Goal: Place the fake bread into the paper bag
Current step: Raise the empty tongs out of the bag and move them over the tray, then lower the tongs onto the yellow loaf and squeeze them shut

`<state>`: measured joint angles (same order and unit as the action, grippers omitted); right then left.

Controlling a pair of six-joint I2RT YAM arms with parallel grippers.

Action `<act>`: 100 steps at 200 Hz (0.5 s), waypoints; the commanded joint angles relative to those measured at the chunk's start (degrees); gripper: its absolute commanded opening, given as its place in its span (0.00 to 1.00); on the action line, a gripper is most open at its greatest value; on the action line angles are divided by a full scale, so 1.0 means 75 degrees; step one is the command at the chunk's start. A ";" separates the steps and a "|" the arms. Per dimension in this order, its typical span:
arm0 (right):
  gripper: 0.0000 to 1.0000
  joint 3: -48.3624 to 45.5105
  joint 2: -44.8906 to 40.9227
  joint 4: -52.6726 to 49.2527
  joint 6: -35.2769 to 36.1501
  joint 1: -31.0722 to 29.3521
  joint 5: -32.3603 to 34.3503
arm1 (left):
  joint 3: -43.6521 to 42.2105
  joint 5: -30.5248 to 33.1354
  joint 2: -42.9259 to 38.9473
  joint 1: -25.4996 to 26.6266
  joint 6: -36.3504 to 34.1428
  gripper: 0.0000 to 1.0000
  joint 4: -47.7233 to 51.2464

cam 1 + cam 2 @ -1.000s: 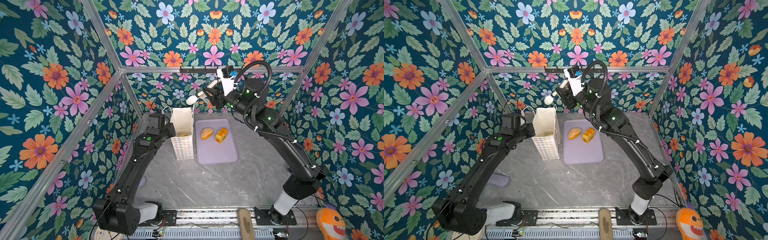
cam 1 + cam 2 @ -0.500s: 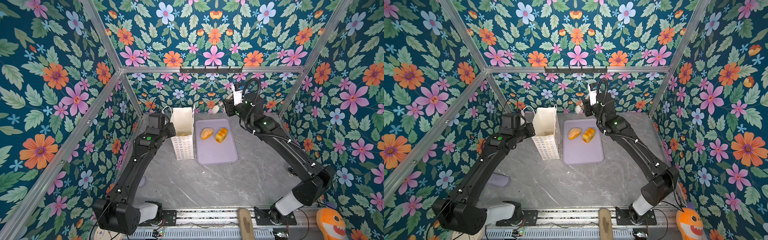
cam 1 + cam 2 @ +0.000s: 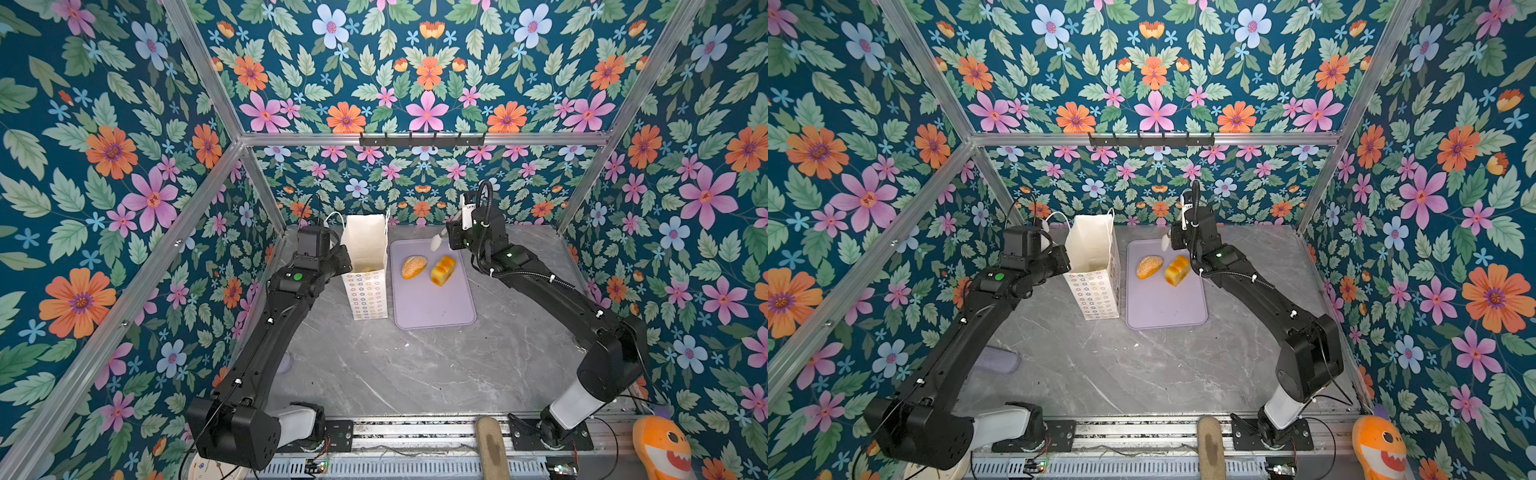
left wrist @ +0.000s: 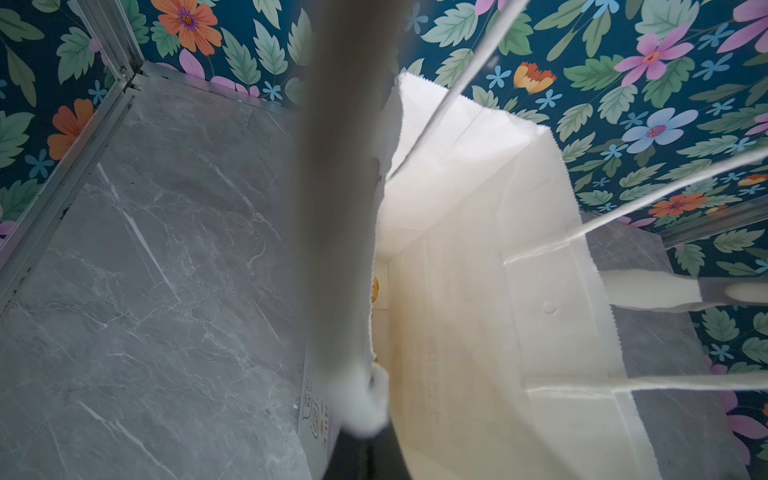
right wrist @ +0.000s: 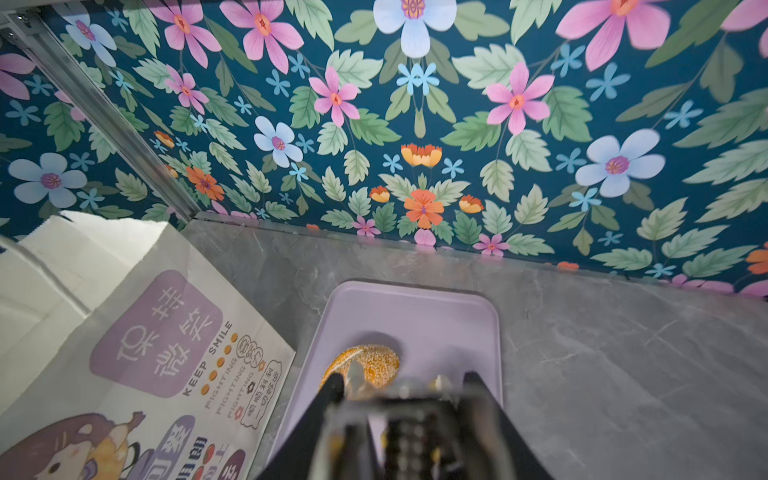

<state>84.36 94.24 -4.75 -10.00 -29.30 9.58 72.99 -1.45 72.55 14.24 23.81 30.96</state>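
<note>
Jaws first: your left gripper [image 3: 344, 261] is pressed together on the left wall of the paper bag [image 3: 366, 291]. The bag stands upright, mouth open, just left of the lilac tray [image 3: 432, 309]. Your right gripper [image 3: 437, 243] hovers over the tray's far end, jaws apart, empty. On the tray's far half lie the seeded roll [image 3: 414, 266] and the blocky loaf [image 3: 443, 270], side by side, long axes both running near-left to far-right. Orange glimpses show deep in the bag, shape unclear.

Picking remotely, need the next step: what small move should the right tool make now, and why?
Probably lower the right tool onto the seeded roll: the tool hangs open and empty close by it, and the paper bag stands open.
</note>
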 commanded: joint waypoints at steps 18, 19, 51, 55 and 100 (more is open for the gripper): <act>0.41 -0.0482 -0.0029 0.0858 -0.0748 -0.0063 -0.0927 | -0.0002 -0.0017 -0.0029 -0.0012 0.0001 0.00 -0.0003; 0.41 -0.0480 -0.0022 0.0857 -0.0756 -0.0070 -0.0938 | -0.0004 -0.0017 -0.0029 -0.0012 0.0001 0.00 -0.0003; 0.41 -0.0616 0.0331 0.0992 -0.0886 -0.0186 -0.1100 | -0.0023 -0.0029 -0.0051 -0.0021 0.0001 0.00 -0.0015; 0.41 -0.0635 0.0358 0.1041 -0.0891 -0.0199 -0.1075 | -0.0029 -0.0032 -0.0053 -0.0007 0.0001 0.00 -0.0015; 0.40 -0.0463 0.0857 0.1285 -0.1006 -0.0236 -0.1061 | -0.0006 -0.0017 -0.0111 -0.0012 -0.0002 0.00 -0.0015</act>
<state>79.29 99.15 0.64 -16.29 -30.79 1.72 72.88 -1.48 72.01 14.24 23.81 30.96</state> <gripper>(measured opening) 0.403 0.049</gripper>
